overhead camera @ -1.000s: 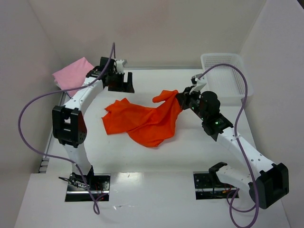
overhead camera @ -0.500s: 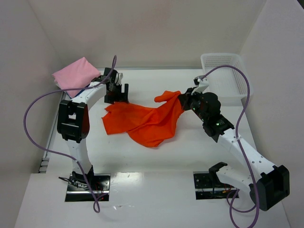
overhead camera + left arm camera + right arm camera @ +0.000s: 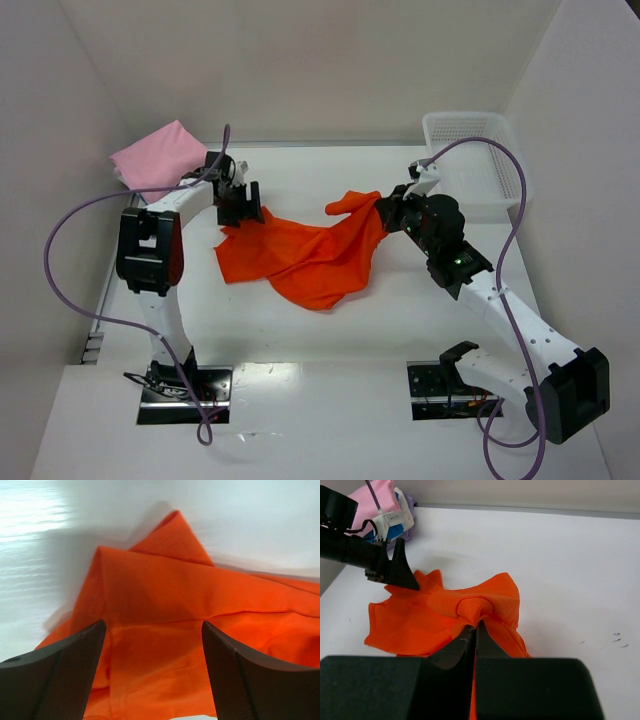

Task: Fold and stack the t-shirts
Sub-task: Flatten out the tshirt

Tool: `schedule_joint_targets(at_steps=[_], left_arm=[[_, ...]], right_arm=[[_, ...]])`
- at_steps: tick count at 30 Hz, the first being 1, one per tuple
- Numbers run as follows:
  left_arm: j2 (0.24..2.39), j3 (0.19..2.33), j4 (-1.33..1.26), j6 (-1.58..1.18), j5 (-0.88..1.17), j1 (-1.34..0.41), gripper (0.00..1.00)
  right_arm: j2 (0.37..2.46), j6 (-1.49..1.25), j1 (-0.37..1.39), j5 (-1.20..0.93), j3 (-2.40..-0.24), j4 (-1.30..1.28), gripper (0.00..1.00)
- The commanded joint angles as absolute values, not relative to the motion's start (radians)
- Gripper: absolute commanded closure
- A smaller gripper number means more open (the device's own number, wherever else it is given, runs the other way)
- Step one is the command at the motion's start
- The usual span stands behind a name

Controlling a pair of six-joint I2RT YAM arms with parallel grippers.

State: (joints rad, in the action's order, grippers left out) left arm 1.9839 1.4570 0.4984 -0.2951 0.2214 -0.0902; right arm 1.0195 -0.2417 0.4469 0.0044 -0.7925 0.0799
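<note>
Step in hand: spreading the orange t-shirt

Shirt lies crumpled mid-worktop, not flat; no fold made yet, by my judgement. Right gripper is fully closed, pinching a bunched edge at the shirt's right end. Left gripper has its jaws wide apart over the far-left corner, gripping nothing. Next move: close the left on that corner, then draw the cloth taut. Pink t-shirt sits folded at far left.
</note>
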Motion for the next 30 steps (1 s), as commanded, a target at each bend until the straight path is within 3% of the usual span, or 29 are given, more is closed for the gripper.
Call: schedule_joint_targets(at_steps=[1, 5, 11, 19, 21, 26, 30], left_arm=[[2.011, 1.450, 0.447, -0.310, 0.334, -0.091, 0.15], [2.023, 1.450, 0.446, -0.301, 0.339, -0.091, 0.15], [2.034, 1.430, 0.428, -0.314, 0.327, -0.054, 0.24], [1.996, 1.407, 0.394, -0.339, 0.356, -0.021, 0.60], [1.974, 1.407, 0.394, -0.339, 0.365, -0.021, 0.76], [1.915, 1.445, 0.405, -0.339, 0.387, -0.003, 1.00], [1.859, 1.537, 0.454, -0.321, 0.387, 0.006, 1.00]], right_arm=[[1.009, -0.242, 0.440, 0.018, -0.793, 0.095, 1.00], [1.009, -0.252, 0.440, 0.018, -0.793, 0.095, 1.00], [1.009, -0.252, 0.440, 0.018, -0.793, 0.095, 0.99], [1.018, -0.252, 0.440, 0.018, -0.793, 0.095, 0.99], [1.019, -0.252, 0.440, 0.031, -0.802, 0.104, 0.99], [1.019, -0.261, 0.440, 0.118, -0.813, 0.104, 0.99], [1.038, -0.261, 0.399, 0.158, -0.867, 0.095, 1.00]])
